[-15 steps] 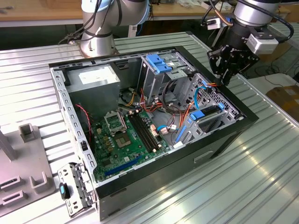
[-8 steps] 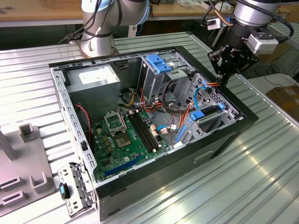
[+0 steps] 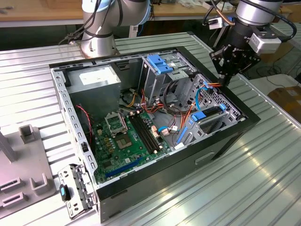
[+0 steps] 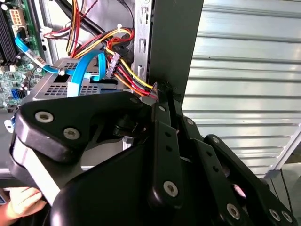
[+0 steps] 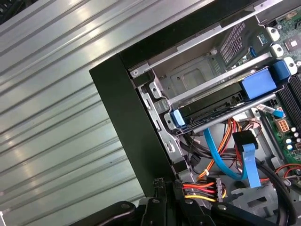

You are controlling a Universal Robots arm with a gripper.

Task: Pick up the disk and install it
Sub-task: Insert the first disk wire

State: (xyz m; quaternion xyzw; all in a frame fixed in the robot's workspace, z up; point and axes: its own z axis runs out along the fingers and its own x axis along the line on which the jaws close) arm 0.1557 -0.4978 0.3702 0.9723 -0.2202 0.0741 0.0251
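From my station the gripper [image 3: 227, 81] hangs in the upper right of the exterior view, its tip right at the far rim of the black computer case [image 3: 225, 141]. In both wrist views its fingers [image 4: 162, 122] look drawn together. A power cable is most likely pinched between them. Just beside the tip lies a power connector [image 5: 203, 190] with red, yellow and black wires, and a blue data cable [image 5: 247, 162] loops close by. The disk [image 3: 207, 114] is not in the gripper. It stands on edge in a slot of the grey drive cage [image 5: 197, 75] inside the case, right of centre in the exterior view, with its blue rail frame showing along the edge. Further toward the middle of that view I see the green motherboard [image 3: 127, 141], and behind it, toward the upper left, the grey power-supply box [image 3: 96, 82]. The case lies open on a ribbed metal table [image 3: 263, 179]. A hand [image 4: 21, 202] shows in the second wrist view.
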